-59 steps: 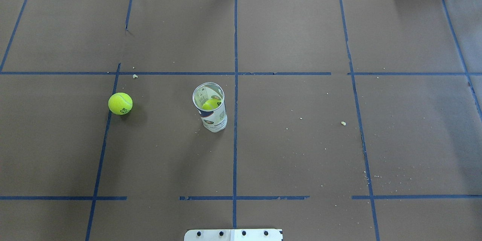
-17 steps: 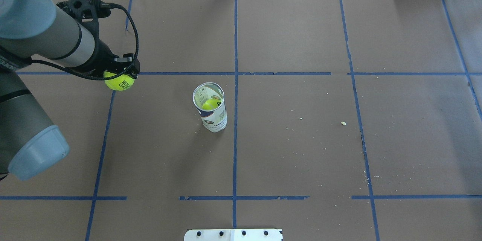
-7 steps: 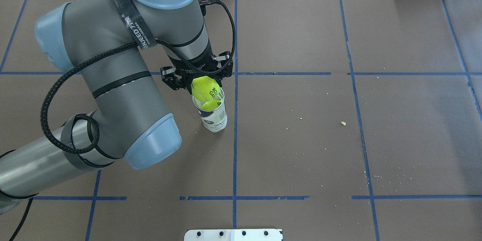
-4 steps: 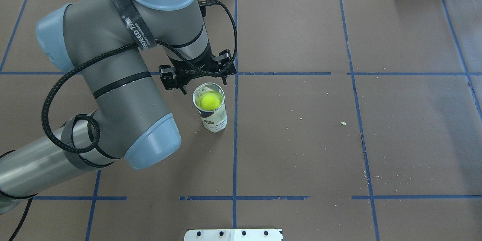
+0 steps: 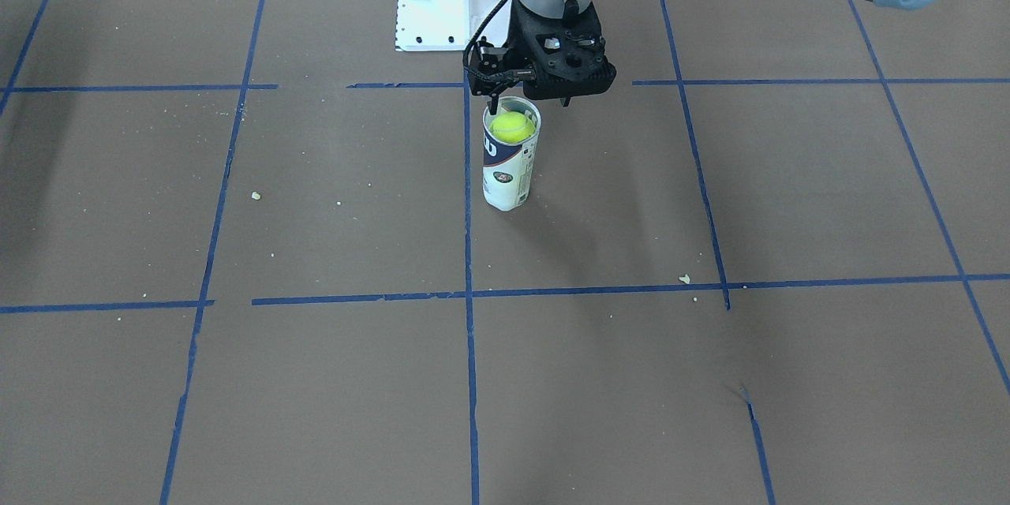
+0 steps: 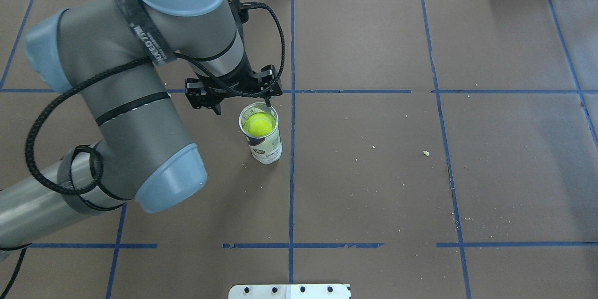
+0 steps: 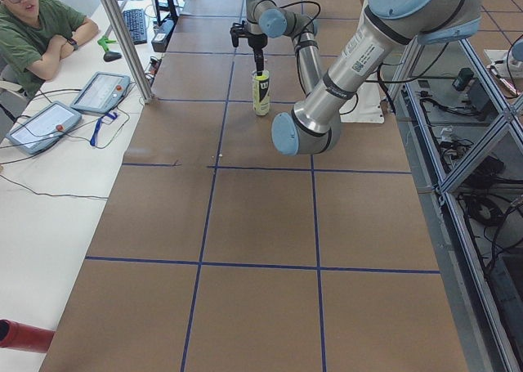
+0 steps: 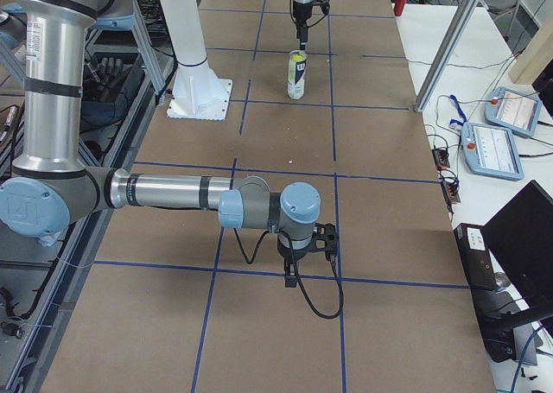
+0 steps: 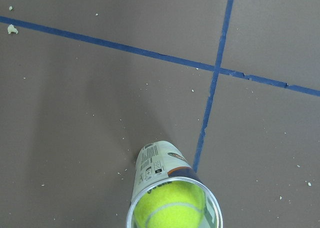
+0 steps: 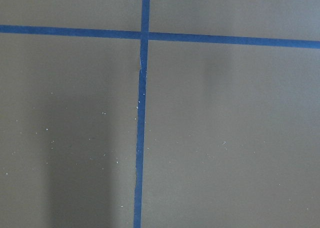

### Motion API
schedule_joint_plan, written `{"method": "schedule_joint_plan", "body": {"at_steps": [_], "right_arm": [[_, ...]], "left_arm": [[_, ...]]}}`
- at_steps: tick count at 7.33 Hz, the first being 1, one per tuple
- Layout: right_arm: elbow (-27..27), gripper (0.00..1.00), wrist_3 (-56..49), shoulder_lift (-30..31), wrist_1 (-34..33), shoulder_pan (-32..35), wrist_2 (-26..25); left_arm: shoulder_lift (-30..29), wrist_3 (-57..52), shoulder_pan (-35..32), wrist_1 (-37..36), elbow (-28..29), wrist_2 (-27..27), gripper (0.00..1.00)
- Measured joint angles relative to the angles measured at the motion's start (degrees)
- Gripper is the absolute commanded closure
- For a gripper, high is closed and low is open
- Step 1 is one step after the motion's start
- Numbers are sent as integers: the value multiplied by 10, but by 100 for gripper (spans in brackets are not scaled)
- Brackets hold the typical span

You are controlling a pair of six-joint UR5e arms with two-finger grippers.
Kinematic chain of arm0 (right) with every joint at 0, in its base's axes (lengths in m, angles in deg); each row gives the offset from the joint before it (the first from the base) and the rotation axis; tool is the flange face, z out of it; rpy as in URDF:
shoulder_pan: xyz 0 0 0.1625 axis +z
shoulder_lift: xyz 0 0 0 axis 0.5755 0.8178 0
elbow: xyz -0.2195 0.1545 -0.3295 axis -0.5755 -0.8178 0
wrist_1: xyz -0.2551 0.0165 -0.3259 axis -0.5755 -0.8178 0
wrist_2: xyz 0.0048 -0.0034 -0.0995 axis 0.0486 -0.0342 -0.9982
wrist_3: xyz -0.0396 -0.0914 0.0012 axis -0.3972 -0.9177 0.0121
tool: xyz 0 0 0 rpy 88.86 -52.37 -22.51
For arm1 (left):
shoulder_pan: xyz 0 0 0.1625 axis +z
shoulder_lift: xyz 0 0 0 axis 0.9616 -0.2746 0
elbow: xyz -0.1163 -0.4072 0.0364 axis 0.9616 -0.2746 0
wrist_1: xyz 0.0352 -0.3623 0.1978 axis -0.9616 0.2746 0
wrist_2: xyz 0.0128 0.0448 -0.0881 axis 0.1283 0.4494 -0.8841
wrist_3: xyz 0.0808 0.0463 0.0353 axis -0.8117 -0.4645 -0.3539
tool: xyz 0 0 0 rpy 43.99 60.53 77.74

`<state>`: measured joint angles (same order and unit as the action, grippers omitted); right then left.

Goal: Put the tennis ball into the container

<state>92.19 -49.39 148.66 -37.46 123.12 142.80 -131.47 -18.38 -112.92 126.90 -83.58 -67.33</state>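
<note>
1. Since half a second ago, the grey left arm with pale blue joint caps [image 6: 140,117] has drawn slightly leftward. It is bent at the elbow, with the wrist pointing down.
2. The black left gripper [image 6: 242,106] hangs just above the tube's rim, its fingers spread wide and empty.
3. A tall clear plastic tube with a white and navy label [image 6: 267,148] stands upright on the brown paper table [image 6: 373,173]. A fuzzy neon yellow-green tennis ball [image 6: 259,125] sits inside, near the top.
4. The right gripper [image 8: 298,263] points down, well apart from the tube. Whether its fingers are spread or closed cannot be told.

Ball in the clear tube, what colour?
Neon yellow-green fuzzy tennis ball, white seam; left wrist view.
</note>
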Motion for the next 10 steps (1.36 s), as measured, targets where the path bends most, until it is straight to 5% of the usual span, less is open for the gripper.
{"method": "schedule_joint_plan", "body": {"at_steps": [5, 7, 10], "right_arm": [[0, 0, 0, 0, 0, 0, 0], [0, 0, 0, 0, 0, 0, 0], [0, 0, 0, 0, 0, 0, 0]], "left_arm": [[235, -406, -209, 110, -39, -61, 0], [329, -605, -330, 140, 3, -110, 0], [403, -700, -437, 145, 90, -144, 0]]}}
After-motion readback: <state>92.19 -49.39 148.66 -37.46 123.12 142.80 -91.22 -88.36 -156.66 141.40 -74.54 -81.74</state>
